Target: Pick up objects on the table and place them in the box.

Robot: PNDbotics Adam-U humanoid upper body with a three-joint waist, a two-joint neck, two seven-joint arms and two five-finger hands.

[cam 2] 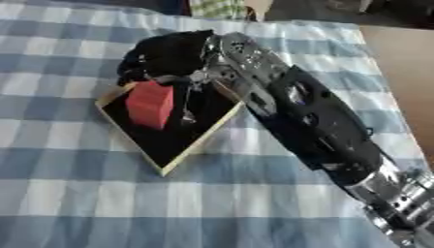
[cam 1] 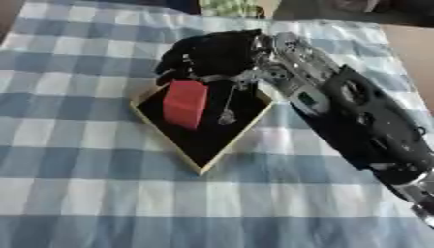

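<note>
Blue and white checked cloth (cam 1: pixel 76 160) covers the worktop. On it, below and a little to the left of the hand, sits a flat box (cam 1: pixel 200 167) with a thin pale rim and a black inside. It is turned so that one corner points down, like a diamond.

A red block (cam 1: pixel 185 103) stands inside the box, near its upper left side. It is just under the fingers, at the left part of the hand. I cannot tell if the fingers touch its top.

Beside the block, to its right, the hand's thumb, with its silver parts (cam 1: pixel 226 117), reaches down. It is over the black bottom of the box.

The right hand (cam 1: pixel 212 53) is black and hangs over the top corner of the box. Its fingers curl downward, but I cannot tell if they are closed round anything.

Behind the hand, a silver wrist and a big black arm (cam 1: pixel 364 121) run down to the lower right corner.
</note>
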